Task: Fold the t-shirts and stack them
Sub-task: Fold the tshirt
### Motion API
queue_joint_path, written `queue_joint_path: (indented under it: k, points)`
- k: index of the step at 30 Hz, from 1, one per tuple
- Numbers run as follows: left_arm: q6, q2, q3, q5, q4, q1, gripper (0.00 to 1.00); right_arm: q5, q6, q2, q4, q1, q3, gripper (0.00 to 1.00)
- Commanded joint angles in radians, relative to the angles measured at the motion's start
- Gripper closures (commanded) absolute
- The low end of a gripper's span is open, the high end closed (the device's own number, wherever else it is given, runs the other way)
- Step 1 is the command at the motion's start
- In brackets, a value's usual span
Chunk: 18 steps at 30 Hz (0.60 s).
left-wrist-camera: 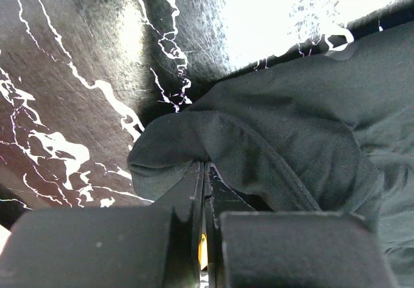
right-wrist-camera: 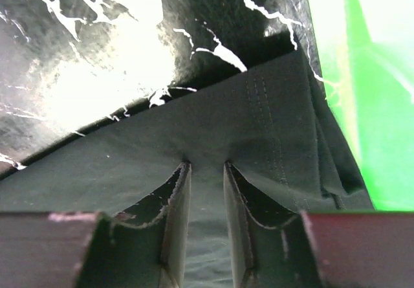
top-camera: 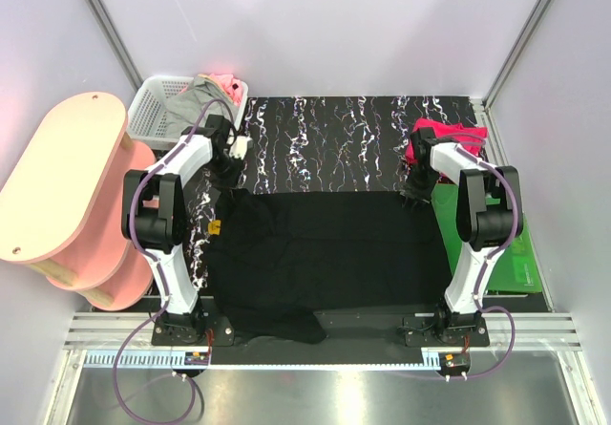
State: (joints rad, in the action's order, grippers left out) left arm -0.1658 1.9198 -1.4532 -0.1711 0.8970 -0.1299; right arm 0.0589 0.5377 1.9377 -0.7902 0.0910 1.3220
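The black t-shirt point(top-camera: 325, 253) lies spread on the black marbled mat point(top-camera: 334, 138); no print shows. My left gripper point(top-camera: 229, 175) is at its far left corner. In the left wrist view it point(left-wrist-camera: 204, 165) is shut on a raised fold of the black cloth point(left-wrist-camera: 291, 126). My right gripper point(top-camera: 417, 194) is at the far right corner. In the right wrist view it point(right-wrist-camera: 205, 165) stands a little open, tips pressed on the black cloth point(right-wrist-camera: 129, 178), a strip of cloth between the fingers. The crimson-pink t-shirt point(top-camera: 451, 131) lies crumpled behind the right arm.
A white lattice basket point(top-camera: 153, 110) with clothes stands at the far left. A pink oval shelf point(top-camera: 57, 177) is on the left. A green board point(top-camera: 520, 272) lies along the mat's right edge, also in the right wrist view point(right-wrist-camera: 381, 107). Walls enclose three sides.
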Motion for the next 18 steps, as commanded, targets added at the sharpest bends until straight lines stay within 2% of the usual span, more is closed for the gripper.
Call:
queue_joint_path:
  k: [1,18]
  points:
    - [-0.018,-0.038,-0.029,0.008,-0.033,0.019,1.0,0.007,-0.018,0.035,0.017,0.001,0.042,0.68]
    - [-0.074,-0.082,-0.09,0.096,-0.067,0.18,1.0,0.036,-0.028,0.127,0.036,0.0,0.063,0.7]
